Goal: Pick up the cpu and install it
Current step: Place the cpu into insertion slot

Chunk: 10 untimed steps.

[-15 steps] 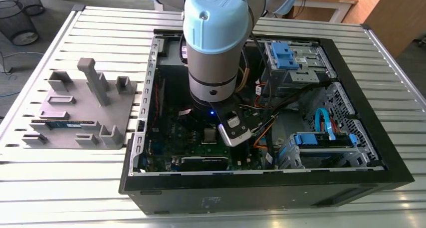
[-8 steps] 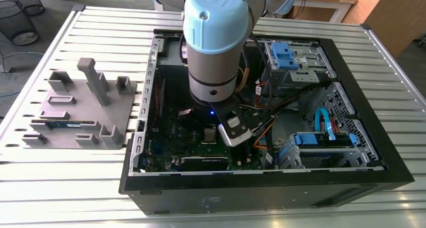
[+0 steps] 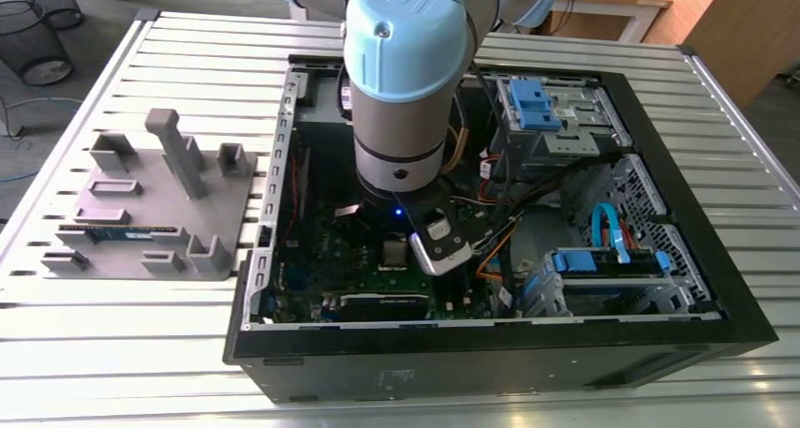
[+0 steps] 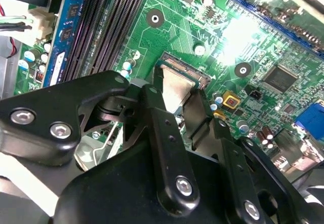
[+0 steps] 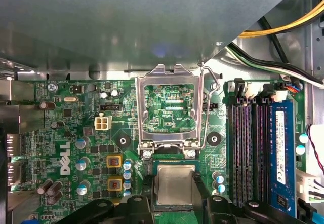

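Starting at the exterior view's left: one grey holder (image 3: pixel 150 213) on the slatted table (image 3: pixel 125 353), with one memory stick (image 3: pixel 119 229) standing on edge in it. In the middle sits the open PC case (image 3: pixel 500 353), and my arm (image 3: pixel 400 81) is down inside it. My gripper (image 4: pixel 178 88) is clamped on the cpu (image 4: pixel 177 96), fingers (image 4: pixel 161 122) on opposite edges, right over the socket on the green motherboard (image 5: pixel 50 143). Can't tell if it's seated. The socket frame (image 5: pixel 169 107) is flipped open just beside it. The board has white print, two yellow-ringed chips (image 5: pixel 114 161) and one blue memory stick (image 5: pixel 282 153) beside the dark slots. Toward the exterior view's right are two blue drive brackets (image 3: pixel 531 100).
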Available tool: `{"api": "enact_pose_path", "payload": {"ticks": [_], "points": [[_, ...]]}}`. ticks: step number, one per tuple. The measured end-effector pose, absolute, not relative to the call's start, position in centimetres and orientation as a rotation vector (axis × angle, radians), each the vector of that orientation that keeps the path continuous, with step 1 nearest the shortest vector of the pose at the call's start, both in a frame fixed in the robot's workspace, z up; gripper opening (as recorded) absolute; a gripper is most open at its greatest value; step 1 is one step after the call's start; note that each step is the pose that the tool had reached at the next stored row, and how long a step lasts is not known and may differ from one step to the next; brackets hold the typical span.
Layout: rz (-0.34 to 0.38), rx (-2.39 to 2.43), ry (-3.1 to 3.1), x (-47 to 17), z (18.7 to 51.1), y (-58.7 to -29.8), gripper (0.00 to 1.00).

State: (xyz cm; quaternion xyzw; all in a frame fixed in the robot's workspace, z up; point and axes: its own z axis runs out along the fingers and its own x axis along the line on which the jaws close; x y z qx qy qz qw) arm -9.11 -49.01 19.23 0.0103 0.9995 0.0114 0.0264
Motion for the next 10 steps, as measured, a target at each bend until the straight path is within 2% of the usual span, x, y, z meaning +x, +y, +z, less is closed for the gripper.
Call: {"api": "enact_pose_path", "payload": {"ticks": [10], "points": [[0.046,0.032,3.082,-9.59,19.91,-49.0,0.44]]}}
